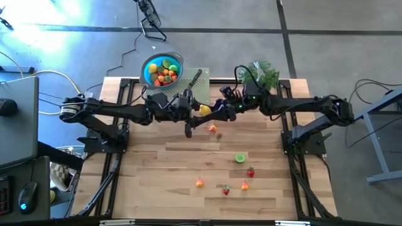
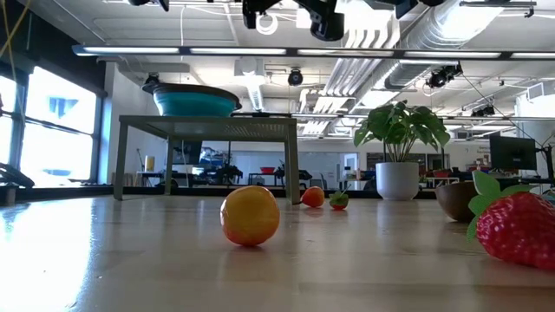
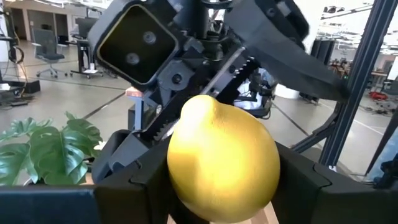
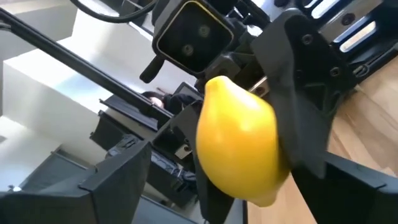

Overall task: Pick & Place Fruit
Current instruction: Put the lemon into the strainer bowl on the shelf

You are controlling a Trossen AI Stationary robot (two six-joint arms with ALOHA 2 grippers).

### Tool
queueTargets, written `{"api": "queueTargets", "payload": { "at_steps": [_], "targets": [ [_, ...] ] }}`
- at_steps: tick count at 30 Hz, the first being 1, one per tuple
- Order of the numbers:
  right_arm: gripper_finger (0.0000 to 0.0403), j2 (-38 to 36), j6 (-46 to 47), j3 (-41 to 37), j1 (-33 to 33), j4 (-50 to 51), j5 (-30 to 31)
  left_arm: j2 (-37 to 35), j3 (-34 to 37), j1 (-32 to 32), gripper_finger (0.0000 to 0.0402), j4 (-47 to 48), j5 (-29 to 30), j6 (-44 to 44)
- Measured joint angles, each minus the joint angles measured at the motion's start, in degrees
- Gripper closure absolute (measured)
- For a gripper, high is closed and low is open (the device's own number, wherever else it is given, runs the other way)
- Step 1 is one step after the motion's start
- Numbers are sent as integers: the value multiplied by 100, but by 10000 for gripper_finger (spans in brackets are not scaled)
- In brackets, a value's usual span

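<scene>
With the lemon pinched in the left gripper and the right gripper spread wide beside it, the right arm is best drawn clear — only then should the lemon be carried to the blue bowl.

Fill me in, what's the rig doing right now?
It's a handover in mid-air over the back of the table. The left gripper is clamped on a yellow lemon. The right gripper faces it with its jaws spread around the lemon and not pressing on it. The blue bowl behind already holds several fruit. A lime half, strawberries and a few other small pieces lie loose on the wood.
</scene>
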State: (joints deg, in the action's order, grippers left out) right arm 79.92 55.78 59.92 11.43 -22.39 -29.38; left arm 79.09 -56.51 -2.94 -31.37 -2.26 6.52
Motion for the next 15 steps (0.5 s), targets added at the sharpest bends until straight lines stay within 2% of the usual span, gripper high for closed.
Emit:
{"api": "queueTargets", "payload": {
  "at_steps": [15],
  "targets": [
    [46, -188, 124, 0, 442, 69, -839, -209, 4, -4, 205, -219, 21, -27]
  ]
}}
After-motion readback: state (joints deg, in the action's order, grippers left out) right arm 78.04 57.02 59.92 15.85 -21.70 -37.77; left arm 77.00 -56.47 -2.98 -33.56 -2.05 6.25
